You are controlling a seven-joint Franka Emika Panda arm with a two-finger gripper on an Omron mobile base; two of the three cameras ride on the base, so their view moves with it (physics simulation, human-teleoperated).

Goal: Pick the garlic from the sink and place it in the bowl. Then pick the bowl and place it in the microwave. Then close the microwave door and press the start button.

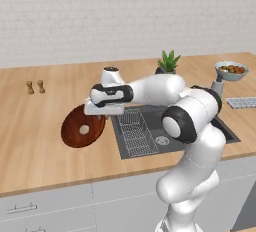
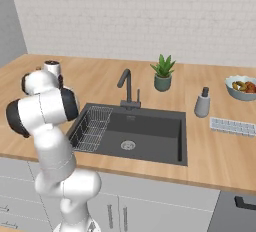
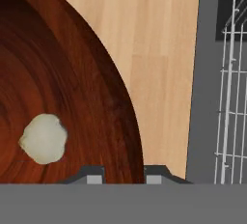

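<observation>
Pale wooden counter (image 1: 45, 141) runs along a white brick wall (image 1: 125, 11), with grey cabinet fronts below it. Set into this counter is the sink (image 2: 145, 136), a dark grey basin with a round drain, a wire rack (image 2: 92, 126) in its left part and a dark faucet (image 2: 127, 88) at its back edge. Just left of the sink, tilted and held up off the counter, is the bowl (image 1: 75, 128), wide, shallow and reddish brown. The garlic (image 1: 84, 129), a small pale lump, lies inside the bowl, near its middle; in the hand view the garlic (image 3: 44, 139) rests on the dark wood grain, well inside the bowl's right rim (image 3: 130, 121). The white robot arm reaches left across the sink, and its gripper (image 1: 102, 112) hangs over the bowl's right edge, the side nearest the sink. In the hand view the two finger tips (image 3: 95, 175) stand a little apart, one on each side of the bowl's rim, holding it. Behind the sink stands a small potted plant (image 2: 163, 73). Right of the sink stand a grey soap bottle (image 2: 202, 103), a pale ridged tray (image 2: 232, 126) and a grey-blue bowl of fruit (image 2: 242, 87). Far left of the sink, beyond the bowl, stand two small wooden shakers (image 1: 35, 87).
</observation>
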